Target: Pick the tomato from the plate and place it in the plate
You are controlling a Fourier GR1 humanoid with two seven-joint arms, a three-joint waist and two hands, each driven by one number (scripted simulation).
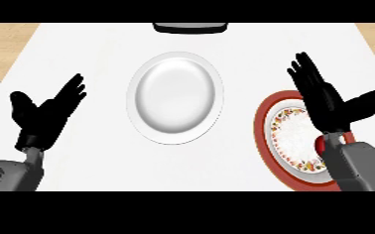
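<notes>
There are two plates [175,96] [262,124], two hands [44,116] [322,104] and one dark object [190,28].

Second plate [262,129] right of central plate [174,97]

no text, label, brand, number or sign can be read anywhere. the red-rimmed plate [262,124] carries only a small coloured pattern round its inner band, with no letters in it, and the white plate [175,97] is plain.

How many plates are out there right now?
2. A white plate sits in the middle; a red-rimmed patterned plate lies to the right, partly hidden under the robot's right hand.
</notes>
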